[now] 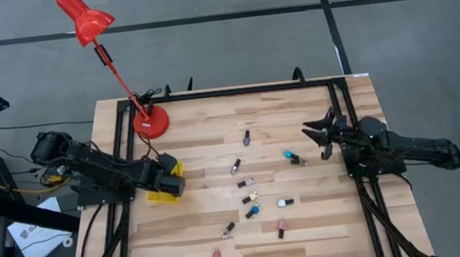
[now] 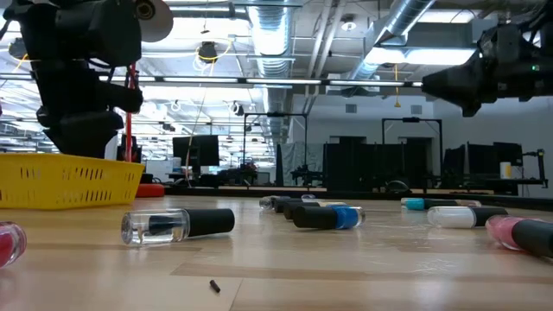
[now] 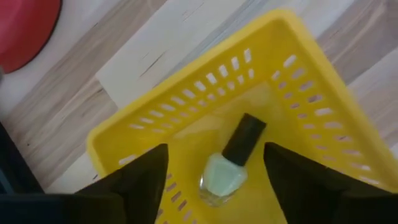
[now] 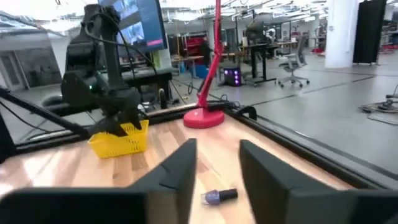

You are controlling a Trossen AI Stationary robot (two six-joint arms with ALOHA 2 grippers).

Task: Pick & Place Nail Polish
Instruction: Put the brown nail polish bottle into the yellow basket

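Here the yellow basket (image 1: 166, 189) is the landmark, and the left gripper (image 3: 214, 186) hangs directly above it. Its two fingers are spread apart and hold nothing. Between them, on the basket floor, lies a pale green nail polish bottle (image 3: 227, 171) with a dark cap, so I judge that the placing step for this bottle is finished.

The other nail polish bottles (image 1: 250, 199) lie scattered on the wooden table (image 1: 309, 231), all on the side of the basket away from the left arm's base. The closest one (image 1: 236, 166) is still well apart from the basket.

The right gripper (image 1: 321, 136) moves at the far side of the table from the basket, with its fingers parted and empty, and a purple bottle (image 4: 219, 196) lies just ahead of them.

The next move, I think, calls for the right arm to reach down for the teal bottle on its side of the table. It lies flat, so the fingers must close across the bottle, not along it.
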